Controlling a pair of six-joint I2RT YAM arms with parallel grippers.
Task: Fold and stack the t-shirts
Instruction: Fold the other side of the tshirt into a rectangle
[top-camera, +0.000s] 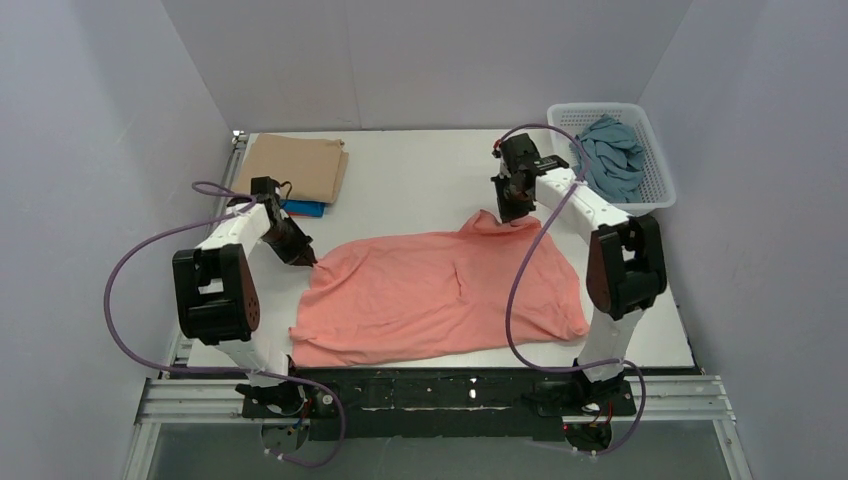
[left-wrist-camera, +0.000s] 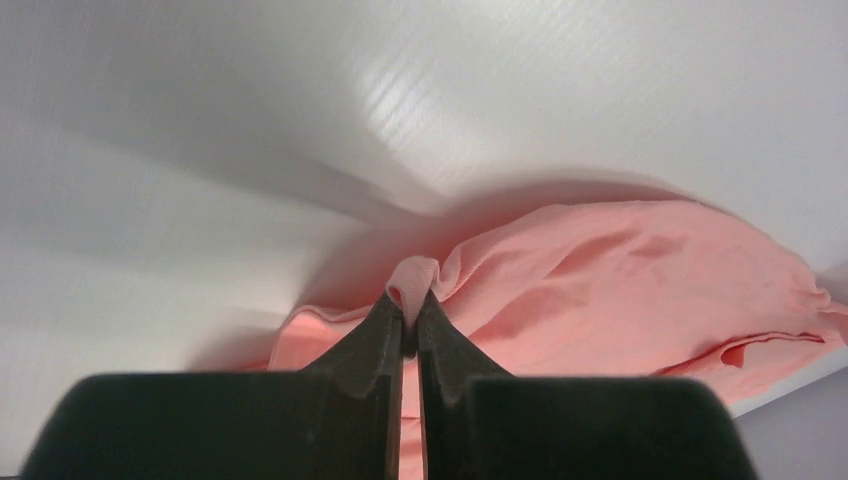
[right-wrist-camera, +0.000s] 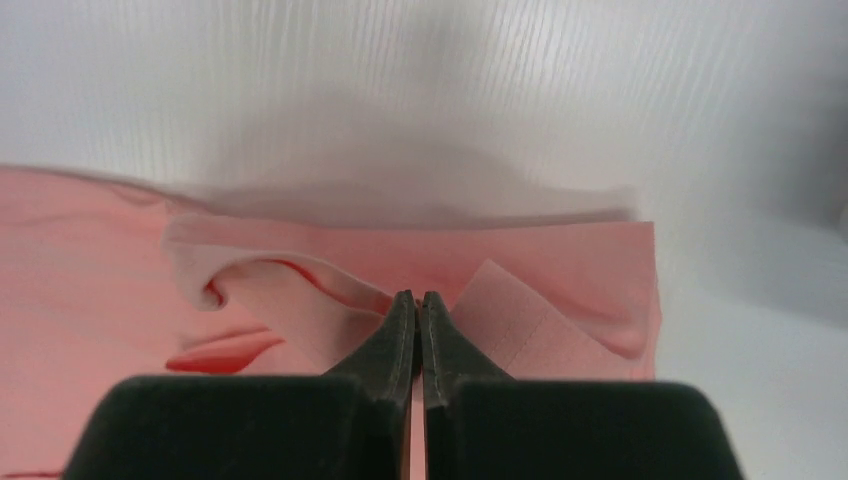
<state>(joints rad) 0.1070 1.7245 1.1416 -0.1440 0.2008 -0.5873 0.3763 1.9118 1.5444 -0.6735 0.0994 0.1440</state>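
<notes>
Salmon-pink t-shirt (top-camera: 440, 290) lies spread and wrinkled along the table's (top-camera: 420, 180) near edge. Tan t-shirt (top-camera: 295, 168) sits folded at the far left corner, atop the bright blue t-shirt (top-camera: 303, 208). Grey-blue t-shirt (top-camera: 610, 155) lies crumpled in the basket (top-camera: 655, 172).
</notes>
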